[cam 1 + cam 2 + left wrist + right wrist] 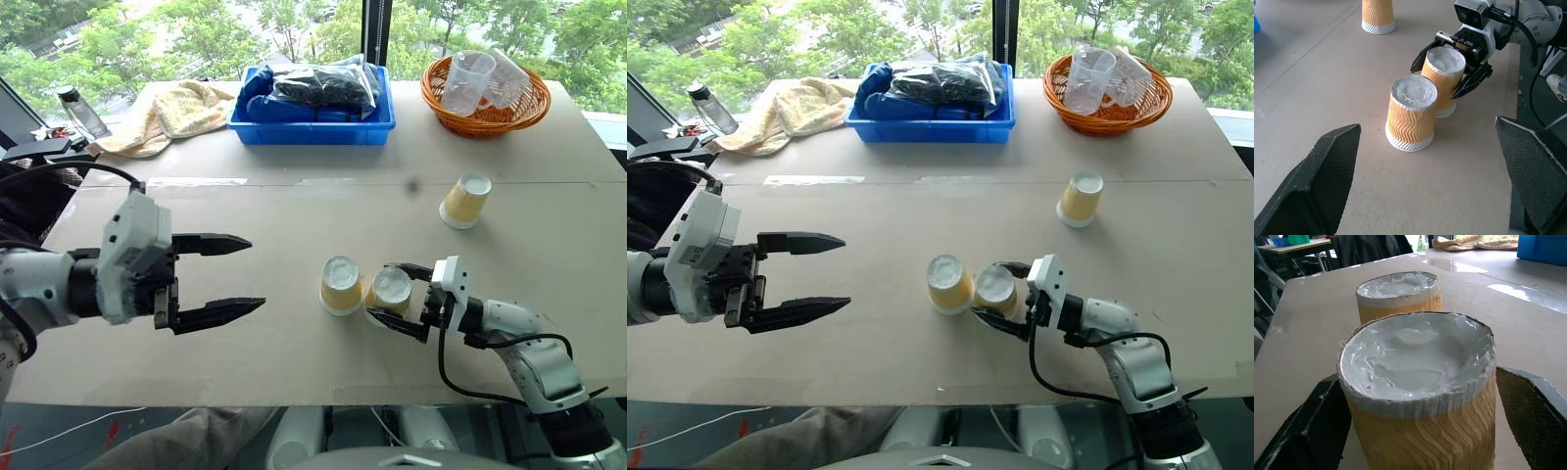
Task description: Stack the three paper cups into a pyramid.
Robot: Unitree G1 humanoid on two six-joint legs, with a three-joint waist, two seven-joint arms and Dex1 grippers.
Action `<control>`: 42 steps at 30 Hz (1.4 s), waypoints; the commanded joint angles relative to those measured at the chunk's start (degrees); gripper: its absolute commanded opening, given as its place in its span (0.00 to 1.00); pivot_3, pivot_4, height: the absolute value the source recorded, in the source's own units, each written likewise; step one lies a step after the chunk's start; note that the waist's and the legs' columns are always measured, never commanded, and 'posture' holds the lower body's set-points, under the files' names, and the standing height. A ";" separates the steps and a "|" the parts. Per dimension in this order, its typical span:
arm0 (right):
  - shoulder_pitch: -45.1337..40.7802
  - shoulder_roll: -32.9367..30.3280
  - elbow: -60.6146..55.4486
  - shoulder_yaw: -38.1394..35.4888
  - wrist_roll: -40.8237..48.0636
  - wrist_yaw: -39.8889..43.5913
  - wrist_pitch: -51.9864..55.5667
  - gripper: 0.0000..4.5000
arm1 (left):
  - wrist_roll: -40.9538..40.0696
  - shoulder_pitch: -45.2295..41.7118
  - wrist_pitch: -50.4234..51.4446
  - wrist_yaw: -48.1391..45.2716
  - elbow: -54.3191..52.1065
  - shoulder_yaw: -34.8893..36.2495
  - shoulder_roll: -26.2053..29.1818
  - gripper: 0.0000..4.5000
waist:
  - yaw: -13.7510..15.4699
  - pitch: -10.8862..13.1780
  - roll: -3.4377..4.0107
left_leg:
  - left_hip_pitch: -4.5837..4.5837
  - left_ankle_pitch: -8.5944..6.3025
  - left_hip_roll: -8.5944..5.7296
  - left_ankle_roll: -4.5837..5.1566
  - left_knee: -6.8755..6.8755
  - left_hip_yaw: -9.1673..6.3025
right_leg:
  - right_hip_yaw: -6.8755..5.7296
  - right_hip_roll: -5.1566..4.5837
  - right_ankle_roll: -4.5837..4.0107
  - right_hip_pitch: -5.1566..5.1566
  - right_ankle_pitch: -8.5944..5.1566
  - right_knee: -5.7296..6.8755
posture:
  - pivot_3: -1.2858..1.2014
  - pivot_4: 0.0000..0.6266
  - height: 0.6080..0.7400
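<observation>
You had two of the three paper cups standing upside down side by side near the middle of the worktop [245,392], the left cup [341,284] just beside the right cup [390,292], possibly touching. Your right end effector [404,299] sat around that right cup with a black finger on either side of it; its fingers [1471,82] stood spread, and from the wrist view they seemed to stand slightly off the cup wall, though you could not tell for sure whether they touched it. The third cup [465,200] stood alone, also base up, well apart from the pair, between that pair and the orange basket [487,116]. Nothing was stacked on the two base cups yet.

Your left end effector [245,276] hovered above the worktop well apart from the left cup, on the side away from the right cup, its two fingers wide apart and holding nothing. Beyond the cups, further back than the lone cup, were a blue bin [313,127], a crumpled cloth [171,113] and the basket with clear measuring cups [480,78].
</observation>
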 commanded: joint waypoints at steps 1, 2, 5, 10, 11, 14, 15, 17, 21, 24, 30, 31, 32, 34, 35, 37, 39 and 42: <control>1.70 -1.54 -4.68 -5.28 4.49 -0.63 1.58 0.99 | -0.32 -0.57 -0.97 -0.02 -0.40 0.40 -0.20 1.00 | 0.03 0.00 0.01 | 0.00 0.00 0.00 0.00 0.00 0.00 | 0.00 -0.01 0.00 0.00 0.00 0.00 | 0.52 0.24 1.00; 2.33 -2.03 -5.44 -6.36 5.47 -0.57 1.93 0.99 | -0.69 -0.73 -0.84 0.11 -0.48 0.43 -0.35 1.00 | 0.04 0.01 0.01 | 0.00 0.00 0.00 0.00 0.00 0.00 | 0.01 -0.01 0.00 0.01 0.00 0.00 | 0.52 0.24 1.00; 4.93 -4.45 -7.51 -12.67 11.02 1.23 2.35 0.99 | -2.09 -1.49 0.11 0.23 -0.64 -0.14 -0.37 1.00 | 0.07 0.01 0.01 | -0.01 0.00 0.00 0.01 0.00 0.00 | 0.00 -0.01 0.00 0.00 0.00 0.00 | 0.52 0.24 1.00; 4.73 -7.75 -3.44 -19.92 12.09 0.64 1.08 0.99 | -3.24 -4.42 0.08 0.91 -0.37 -2.84 -0.39 1.00 | 0.02 0.04 -0.04 | 0.01 -0.01 -0.01 0.03 0.00 0.01 | 0.00 -0.02 0.00 0.03 0.00 0.00 | 0.52 0.24 1.00; 3.44 -7.46 -2.19 -20.71 11.97 -0.14 0.77 0.99 | -3.29 -5.60 0.03 1.27 -0.19 -3.90 -0.40 1.00 | -0.08 0.03 -0.04 | 0.01 -0.01 0.00 0.03 0.00 0.01 | 0.01 -0.01 0.00 0.03 0.00 0.02 | 0.52 0.24 1.00; -1.06 -5.32 0.31 -22.15 12.52 -4.04 1.62 0.99 | -4.49 -9.98 0.48 2.78 0.26 -6.71 -0.87 1.00 | -0.32 0.05 -0.02 | 0.05 -0.01 0.00 0.03 0.00 0.05 | 0.05 0.02 -0.01 0.02 0.01 0.10 | 0.52 0.24 1.00; -2.93 -4.47 1.75 -22.04 11.20 -6.02 1.35 0.99 | -4.92 -11.69 0.73 3.52 0.38 -7.69 -1.05 1.00 | -0.30 0.05 -0.01 | 0.06 -0.01 0.00 0.02 0.00 0.05 | 0.05 0.03 -0.01 0.02 0.01 0.12 | 0.52 0.24 1.00; -5.80 -3.07 4.72 -21.31 8.73 -9.29 1.51 0.99 | -5.18 -14.03 1.12 4.50 0.52 -9.38 -1.13 1.00 | -0.19 0.05 -0.03 | 0.03 0.02 0.00 -0.04 0.01 0.01 | 0.01 0.04 -0.01 0.01 0.00 0.10 | 0.52 0.24 1.00; -6.70 -1.52 6.96 -20.89 8.40 -10.15 2.48 0.99 | -4.70 -15.85 1.48 5.00 1.13 -10.49 -0.89 1.00 | -0.13 0.06 -0.03 | -0.03 0.03 -0.01 -0.04 0.01 0.06 | 0.04 0.03 0.00 -0.03 0.00 0.05 | 0.52 0.24 1.00; -4.15 -3.85 3.60 -22.27 12.70 -5.21 4.43 0.99 | -5.17 -15.83 1.86 4.64 1.41 -9.56 -0.52 1.00 | 0.05 0.07 -0.01 | -0.13 0.03 -0.01 -0.04 -0.07 0.02 | 0.00 0.03 0.00 -0.11 0.00 -0.01 | 0.52 0.24 1.00; 4.78 -12.00 -9.06 -17.43 17.14 5.53 9.27 0.99 | -4.48 -14.02 1.19 1.35 2.10 -9.47 0.10 1.00 | 0.00 0.10 0.03 | -0.10 0.02 0.00 -0.02 -0.06 0.02 | 0.00 0.01 0.00 -0.06 0.00 -0.03 | 0.52 0.24 1.00; 5.28 -11.92 -10.13 -16.35 16.97 5.28 9.47 0.99 | -4.74 -14.05 1.32 0.89 1.99 -9.66 0.22 1.00 | -0.14 0.11 -0.02 | -0.08 0.01 0.01 -0.02 -0.07 0.02 | 0.01 0.03 0.00 -0.05 0.00 -0.02 | 0.52 0.24 1.00; 5.64 -11.77 -10.85 -15.46 16.69 5.13 9.54 0.99 | -5.10 -14.10 1.53 0.55 1.83 -9.80 0.28 1.00 | -0.28 0.11 -0.03 | -0.04 0.01 0.04 -0.01 -0.06 0.01 | 0.01 0.07 0.00 -0.03 0.00 0.02 | 0.52 0.24 1.00; 5.86 -11.11 -11.25 -13.78 15.67 4.55 9.32 0.99 | -5.80 -14.25 2.06 -0.21 1.36 -10.09 0.57 1.00 | -0.30 0.12 -0.03 | 0.01 -0.09 0.04 0.16 -0.05 0.04 | 0.05 0.07 0.00 -0.01 0.00 0.07 | 0.52 0.24 1.00; 5.77 -10.82 -11.14 -13.13 15.02 4.16 9.05 0.99 | -6.13 -14.28 2.31 -0.61 1.17 -10.16 0.82 1.00 | -0.21 0.12 -0.03 | 0.01 -0.09 0.04 0.17 -0.03 0.04 | 0.04 0.06 0.00 0.00 0.00 0.07 | 0.52 0.24 1.00; 5.62 -10.41 -10.30 -11.21 12.69 3.88 7.91 0.99 | -7.06 -14.39 3.06 -1.47 0.72 -10.28 1.50 1.00 | -0.03 0.12 -0.04 | 0.01 -0.09 0.03 0.17 0.03 0.03 | 0.04 0.06 0.00 0.01 0.00 0.08 | 0.52 0.24 1.00; 5.29 -9.50 -9.55 -10.19 11.45 3.35 7.10 0.99 | -7.53 -14.62 3.57 -1.97 0.55 -10.37 1.99 1.00 | 0.05 0.14 -0.08 | -0.03 0.02 0.01 -0.03 0.08 0.00 | 0.00 0.04 0.00 0.01 0.00 0.06 | 0.52 0.24 1.00; 4.58 -9.01 -8.89 -9.58 10.10 3.48 6.11 0.99 | -8.32 -14.77 4.45 -2.81 0.56 -10.50 2.86 1.00 | 0.04 0.15 -0.08 | -0.05 0.02 0.01 -0.04 0.08 -0.02 | -0.01 0.04 0.00 0.00 0.00 0.05 | 0.52 0.24 1.00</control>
